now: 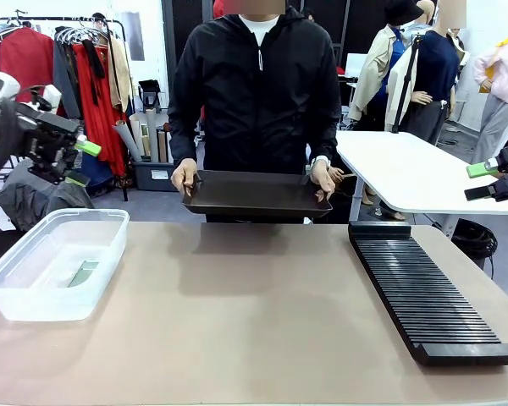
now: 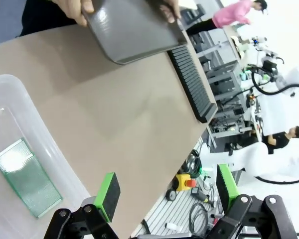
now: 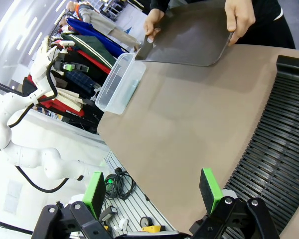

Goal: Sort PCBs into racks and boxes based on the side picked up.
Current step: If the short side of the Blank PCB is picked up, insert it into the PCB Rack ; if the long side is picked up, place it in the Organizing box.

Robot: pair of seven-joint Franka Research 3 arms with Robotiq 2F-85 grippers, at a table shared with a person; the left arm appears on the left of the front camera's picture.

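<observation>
Left tool (image 2: 164, 191), jaws apart, overlooks PCB (image 2: 26, 177) in tub (image 2: 20, 94).

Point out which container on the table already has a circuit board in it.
The clear plastic tub on the robot's left: one green circuit board lies flat on its bottom. The black slotted rack on the right holds none.

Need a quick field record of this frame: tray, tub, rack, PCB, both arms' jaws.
tray: shallow black tray, held in both of the person's hands at the far table edge, above the tabletop
tub: clear tub at the table's left
PCB: one green board lying flat in the tub
rack: black slotted rack at the table's right, slots seen are empty
left gripper: jaws open, holding nothing, above the tub side
right gripper: jaws open, holding nothing, near the rack
</observation>
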